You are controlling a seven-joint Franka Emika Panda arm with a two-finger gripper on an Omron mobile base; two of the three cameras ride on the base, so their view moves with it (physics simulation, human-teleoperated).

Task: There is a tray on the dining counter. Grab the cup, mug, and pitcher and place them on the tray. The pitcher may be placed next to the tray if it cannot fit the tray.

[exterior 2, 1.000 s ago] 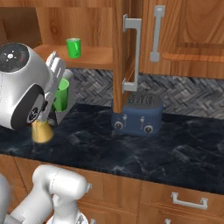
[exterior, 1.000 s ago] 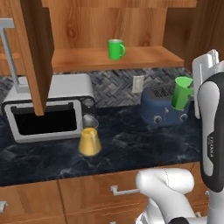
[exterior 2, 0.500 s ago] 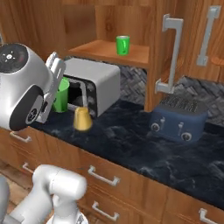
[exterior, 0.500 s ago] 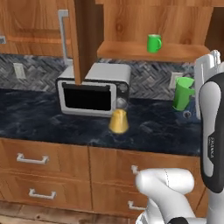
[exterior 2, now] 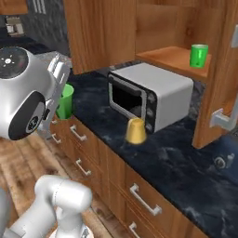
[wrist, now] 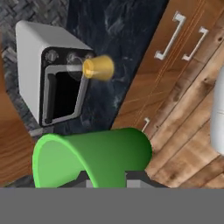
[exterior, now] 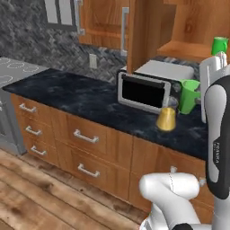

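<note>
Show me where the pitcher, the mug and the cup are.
pitcher [exterior 2: 136, 131]: right base view, orange lower body.
mug [exterior 2: 199, 56]: right base view, green side wall.
cup [wrist: 105, 153]: hand view, outer side wall.

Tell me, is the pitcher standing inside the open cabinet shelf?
No, the pitcher stands on the black counter in front of the microwave.

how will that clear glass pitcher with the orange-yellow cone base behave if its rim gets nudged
The clear glass pitcher with the orange-yellow cone base probably resists tipping, since its base is wider than its neck. Its glassy surface looks slippery. It stands close to the black counter's front edge, so a push could slide it off.
</note>
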